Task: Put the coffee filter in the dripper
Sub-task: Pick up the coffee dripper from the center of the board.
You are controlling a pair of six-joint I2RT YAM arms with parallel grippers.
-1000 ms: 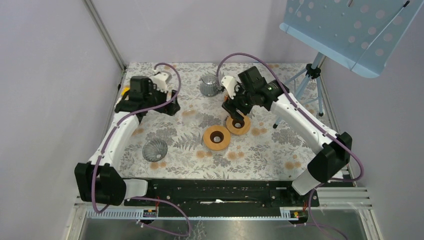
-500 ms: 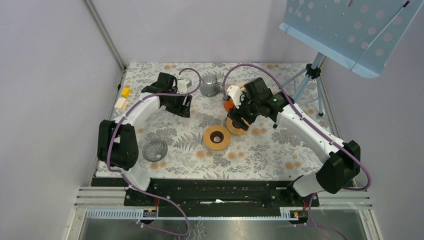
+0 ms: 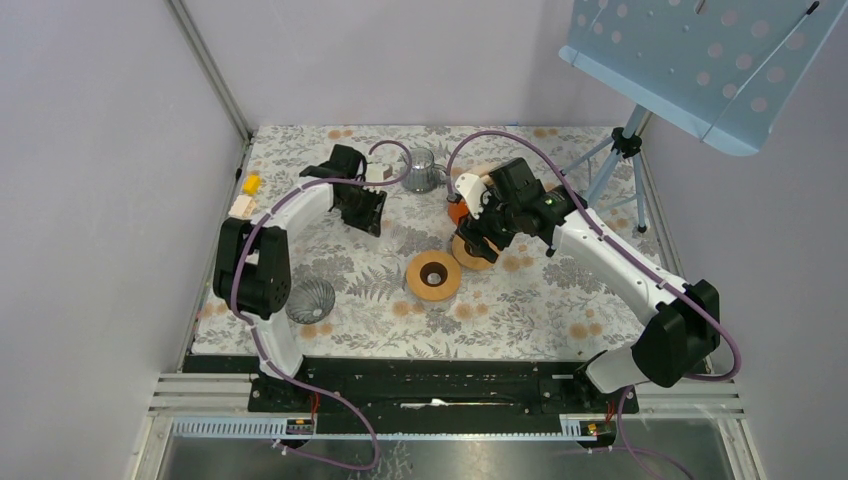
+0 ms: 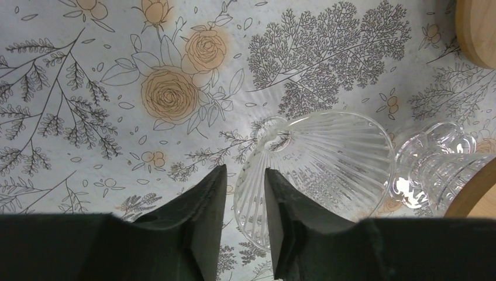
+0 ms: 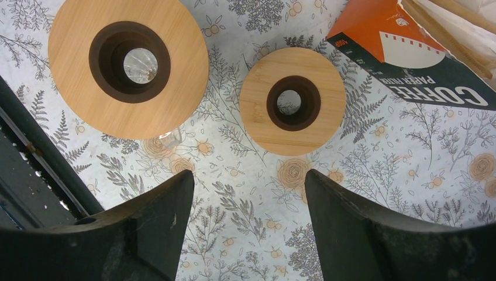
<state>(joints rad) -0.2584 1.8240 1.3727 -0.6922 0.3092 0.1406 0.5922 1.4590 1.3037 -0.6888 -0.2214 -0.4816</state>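
Since a second ago my left gripper has swung over to the glass dripper lying on its side, fingers narrowed about its rim, gripping or not I cannot tell, while my right gripper gapes above two wooden rings beside the coffee filter pack.

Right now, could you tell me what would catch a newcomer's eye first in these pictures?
A ribbed glass dripper stands out in the left wrist view, its rim showing in the gap between the left hand's fingers. Below the open right hand, two wooden rings lie side by side on the floral tablecloth, with an orange coffee filter packet beside the smaller one.
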